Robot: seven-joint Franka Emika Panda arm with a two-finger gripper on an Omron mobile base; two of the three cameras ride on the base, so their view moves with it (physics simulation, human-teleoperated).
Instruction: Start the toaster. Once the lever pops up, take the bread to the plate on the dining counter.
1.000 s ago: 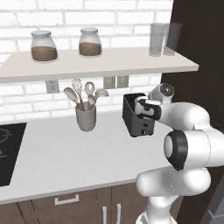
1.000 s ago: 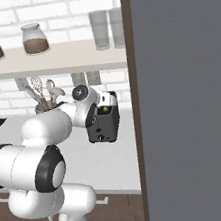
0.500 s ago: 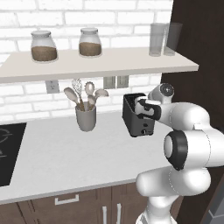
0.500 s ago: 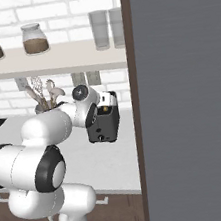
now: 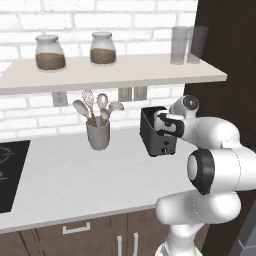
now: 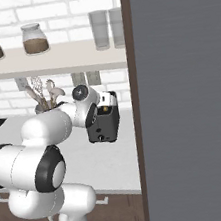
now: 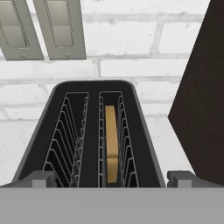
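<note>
From my seat, the claw (image 7: 112,180) sits nearest, its two finger tips (image 7: 40,178) spread wide apart at the lower corners of the hand view and pinching nothing; it hangs just above the near end of the toaster (image 7: 94,135), looking down into the slots. In that view the right-hand slot holds the bread (image 7: 111,144), a tan slice standing on edge between the wire guides, sunk below the rim; the left-hand slot shows bare wires. Past the toaster, at twelve o'clock, I see the white brick wall (image 7: 131,48) with two grey outlet plates (image 7: 63,28) at eleven o'clock, and a dark panel (image 7: 203,96) at three o'clock.

In the left base view the toaster (image 5: 156,134) stands on the pale tabletop (image 5: 75,175), with the claw (image 5: 162,122) over its right end; the utensil cup (image 5: 98,134) stands well apart at nine o'clock from it; a black cooktop (image 5: 11,172) lies at the far left edge. Above, the shelf (image 5: 110,75) carries two jars (image 5: 50,52) and two glasses (image 5: 181,45).
</note>
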